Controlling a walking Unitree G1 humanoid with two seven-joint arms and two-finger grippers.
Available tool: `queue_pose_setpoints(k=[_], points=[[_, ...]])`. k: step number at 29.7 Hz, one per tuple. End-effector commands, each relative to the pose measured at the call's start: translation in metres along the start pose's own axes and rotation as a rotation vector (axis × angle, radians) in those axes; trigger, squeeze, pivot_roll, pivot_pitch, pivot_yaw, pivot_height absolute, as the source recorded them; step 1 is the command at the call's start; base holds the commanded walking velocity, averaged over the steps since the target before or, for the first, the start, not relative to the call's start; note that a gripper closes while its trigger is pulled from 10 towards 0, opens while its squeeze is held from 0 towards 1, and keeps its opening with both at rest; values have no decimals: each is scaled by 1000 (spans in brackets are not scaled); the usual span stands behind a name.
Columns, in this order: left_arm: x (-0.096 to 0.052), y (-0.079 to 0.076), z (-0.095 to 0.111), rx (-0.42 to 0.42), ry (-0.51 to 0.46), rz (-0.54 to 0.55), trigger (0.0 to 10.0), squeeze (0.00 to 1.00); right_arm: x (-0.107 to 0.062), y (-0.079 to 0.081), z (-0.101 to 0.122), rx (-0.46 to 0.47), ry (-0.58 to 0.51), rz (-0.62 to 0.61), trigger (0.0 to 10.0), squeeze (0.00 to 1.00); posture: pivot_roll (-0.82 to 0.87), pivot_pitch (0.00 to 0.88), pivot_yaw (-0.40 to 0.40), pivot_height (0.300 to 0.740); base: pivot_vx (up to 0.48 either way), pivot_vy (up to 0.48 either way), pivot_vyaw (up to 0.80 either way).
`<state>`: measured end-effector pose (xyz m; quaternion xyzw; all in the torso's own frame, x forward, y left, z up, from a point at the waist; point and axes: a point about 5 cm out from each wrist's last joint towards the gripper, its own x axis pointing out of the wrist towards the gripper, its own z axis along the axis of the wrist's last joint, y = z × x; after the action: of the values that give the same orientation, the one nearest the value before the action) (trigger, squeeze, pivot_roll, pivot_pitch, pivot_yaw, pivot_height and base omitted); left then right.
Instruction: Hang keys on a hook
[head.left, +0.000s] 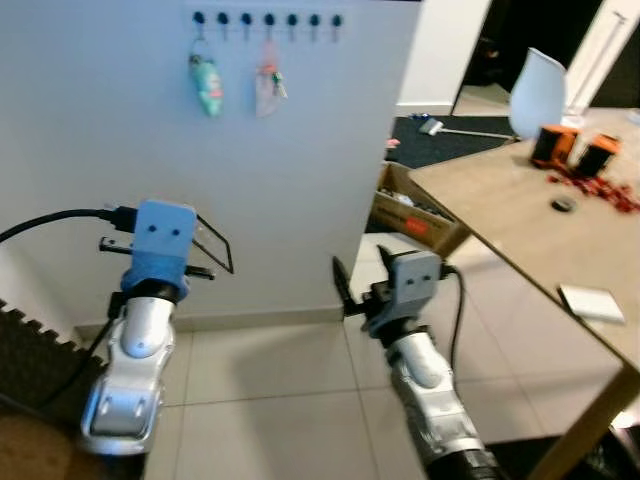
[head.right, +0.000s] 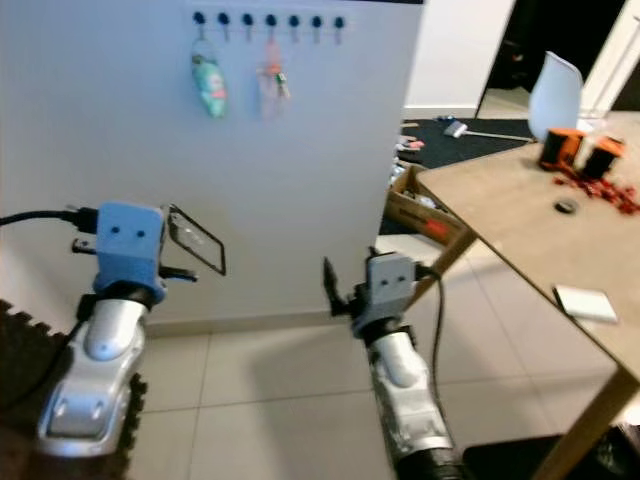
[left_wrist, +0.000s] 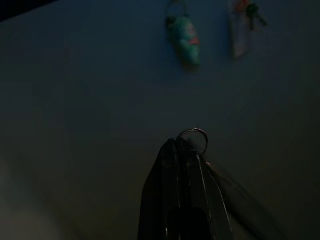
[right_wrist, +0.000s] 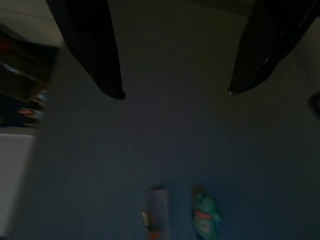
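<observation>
Left gripper (left_wrist: 187, 150) pinched shut on key ring (left_wrist: 192, 136) | hook rail (head.left: 268, 18) at its 12 o'clock, well apart | right gripper (right_wrist: 172, 92) spread wide, idle | advice: lift ring squarely onto a free hook (head.left: 314, 19)

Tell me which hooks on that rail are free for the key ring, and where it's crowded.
On the hook rail, the first hook carries a teal keychain and the fourth a pinkish key set, so that stretch is crowded. The three hooks right of the pinkish set are bare, the roomiest spot. The left gripper pinches the key ring.
</observation>
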<state>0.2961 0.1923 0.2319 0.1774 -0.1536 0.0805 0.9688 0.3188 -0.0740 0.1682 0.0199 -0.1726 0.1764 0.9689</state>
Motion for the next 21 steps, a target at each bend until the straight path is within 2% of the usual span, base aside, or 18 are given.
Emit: queue_pose_setpoints(k=[1, 21], points=[[-1, -5, 1, 11, -9, -30, 10000, 0, -7, -12, -5, -10, 22, -37, 10000, 0, 208, 143, -40, 740, 439, 0, 0], [-1, -17, 11, 1, -55, -71, 10000, 0, -7, -11, -6, -21, 26, -29, 10000, 0, 205, 139, -43, 740, 431, 0, 0]])
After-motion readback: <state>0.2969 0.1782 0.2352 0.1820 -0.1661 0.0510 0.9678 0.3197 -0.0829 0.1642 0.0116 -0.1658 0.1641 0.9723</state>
